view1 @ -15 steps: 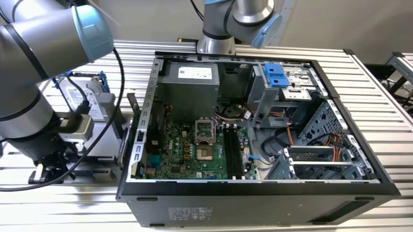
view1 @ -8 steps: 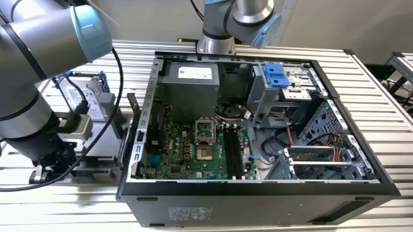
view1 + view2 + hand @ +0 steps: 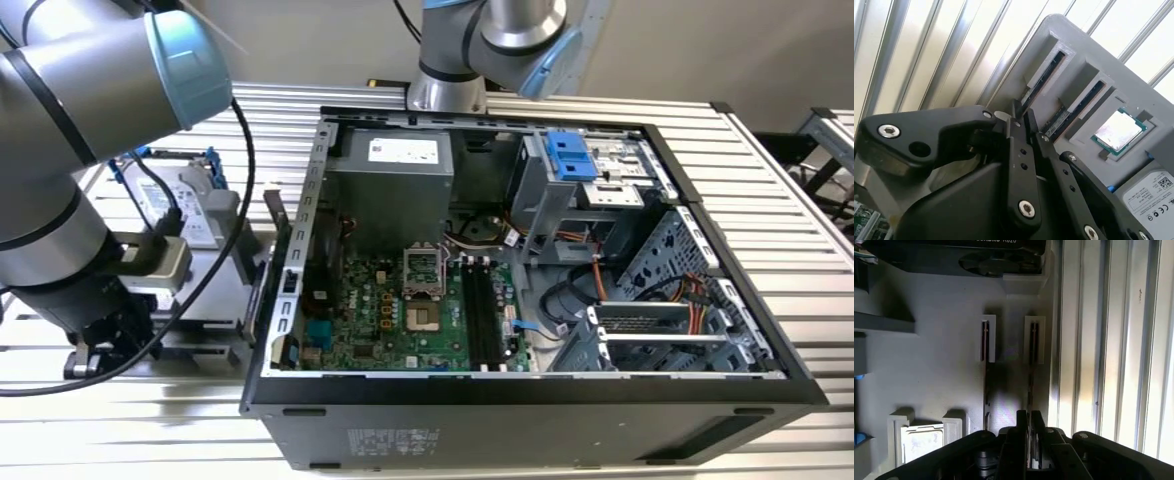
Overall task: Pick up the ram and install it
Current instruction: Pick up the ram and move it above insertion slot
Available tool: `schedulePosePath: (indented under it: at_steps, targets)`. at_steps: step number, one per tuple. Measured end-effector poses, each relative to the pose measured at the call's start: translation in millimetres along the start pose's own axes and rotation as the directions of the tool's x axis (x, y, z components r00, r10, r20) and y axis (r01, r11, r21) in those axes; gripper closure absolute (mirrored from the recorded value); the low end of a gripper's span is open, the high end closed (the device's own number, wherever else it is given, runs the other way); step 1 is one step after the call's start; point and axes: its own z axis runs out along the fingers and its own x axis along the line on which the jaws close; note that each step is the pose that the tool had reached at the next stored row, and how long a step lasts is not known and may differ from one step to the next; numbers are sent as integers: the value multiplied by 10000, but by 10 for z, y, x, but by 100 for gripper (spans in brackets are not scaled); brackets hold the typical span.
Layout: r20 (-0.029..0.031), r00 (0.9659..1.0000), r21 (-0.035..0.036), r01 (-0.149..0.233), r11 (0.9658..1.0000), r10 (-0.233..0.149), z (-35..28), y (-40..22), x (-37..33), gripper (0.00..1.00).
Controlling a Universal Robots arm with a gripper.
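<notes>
In both wrist views two rams stand on edge in the slots of a grey holder (image 3: 944,365). My gripper (image 3: 1029,414) straddles the one nearer the slatted table; this ram (image 3: 1030,385) runs as a thin dark board between the black fingers (image 3: 1022,422), which stand open at its two faces. The same ram (image 3: 1043,80) reaches out of the fingertips of the gripper (image 3: 1023,112) in the second wrist view. A second ram (image 3: 985,385) stands in the neighbouring slot. In the exterior view the gripper (image 3: 107,345) hangs low at the left of the open computer case (image 3: 534,385).
Long black motherboard slots (image 3: 487,310) lie inside the case next to the processor socket (image 3: 422,268). The holder also carries a processor chip (image 3: 1118,129), a hard drive (image 3: 1154,192) and a fan card (image 3: 994,260). A slatted metal table (image 3: 774,180) surrounds the case.
</notes>
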Motion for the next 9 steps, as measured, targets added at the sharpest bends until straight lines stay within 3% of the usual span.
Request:
schedulePosePath:
  at_steps: [9]
  targets:
    - [28, 10000, 2, 0, 10000, 0, -1, 1, -19, 0]
